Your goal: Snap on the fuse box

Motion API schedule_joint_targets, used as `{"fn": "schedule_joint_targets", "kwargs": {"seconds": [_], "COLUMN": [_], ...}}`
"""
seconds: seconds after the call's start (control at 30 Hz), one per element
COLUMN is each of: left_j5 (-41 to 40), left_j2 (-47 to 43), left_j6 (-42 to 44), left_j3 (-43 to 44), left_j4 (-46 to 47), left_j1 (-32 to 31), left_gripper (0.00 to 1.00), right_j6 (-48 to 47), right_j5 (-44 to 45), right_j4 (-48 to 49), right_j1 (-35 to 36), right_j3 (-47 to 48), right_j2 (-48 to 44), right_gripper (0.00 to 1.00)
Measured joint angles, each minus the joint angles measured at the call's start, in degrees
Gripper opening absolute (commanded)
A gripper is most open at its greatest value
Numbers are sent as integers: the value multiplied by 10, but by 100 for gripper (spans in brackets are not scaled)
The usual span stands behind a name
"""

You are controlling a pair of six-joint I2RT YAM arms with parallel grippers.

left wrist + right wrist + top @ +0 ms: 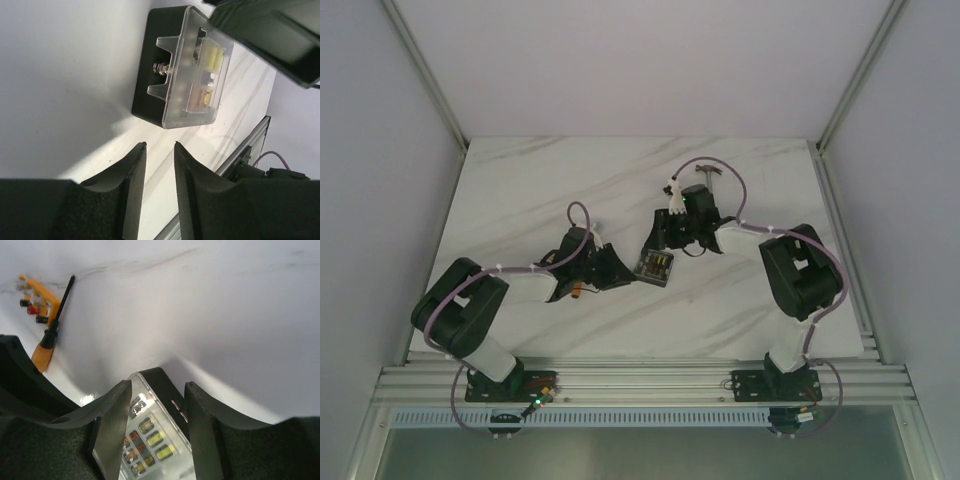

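The fuse box (655, 266) is a small black box with a clear lid over yellow and orange fuses, lying on the white marble table (520, 190) between the two arms. In the left wrist view the fuse box (182, 65) lies a short way ahead of my left gripper (159, 146), whose jaws stand a little apart with only table between them. My right gripper (159, 385) hangs over the fuse box (155, 435). Its left finger (112, 425) covers part of the lid, and its right finger (202, 430) stands beside the black side wall. Its jaws are apart.
An orange-handled screwdriver (50, 335) and a small flat orange block with tiny parts (35, 300) lie on the table beyond the box, by the left arm (578, 292). Metal rails (640, 380) run along the near edge, and grey walls enclose the other sides.
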Motion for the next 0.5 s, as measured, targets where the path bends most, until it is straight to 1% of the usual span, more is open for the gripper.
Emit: {"fn": "schedule_joint_targets", "kwargs": {"seconds": [0.1, 0.2, 0.37, 0.5], "left_j5": [-12, -28, -40, -40], "left_j2": [-20, -37, -32, -5], "left_j6": [6, 19, 48, 68], "left_j3": [0, 6, 44, 82], "left_j4": [-21, -45, -81, -90], "left_j1": [0, 0, 0, 0], "left_gripper": [47, 53, 55, 55], "right_j6": [0, 6, 41, 79], "right_j5": [39, 71, 91, 89], "right_j4": [-18, -21, -19, -14], "right_j1": [-4, -7, -8, -8], "right_j3": [-7, -40, -125, -199], "right_j2": [-42, -113, -206, -247], "right_gripper": [56, 56, 56, 55]}}
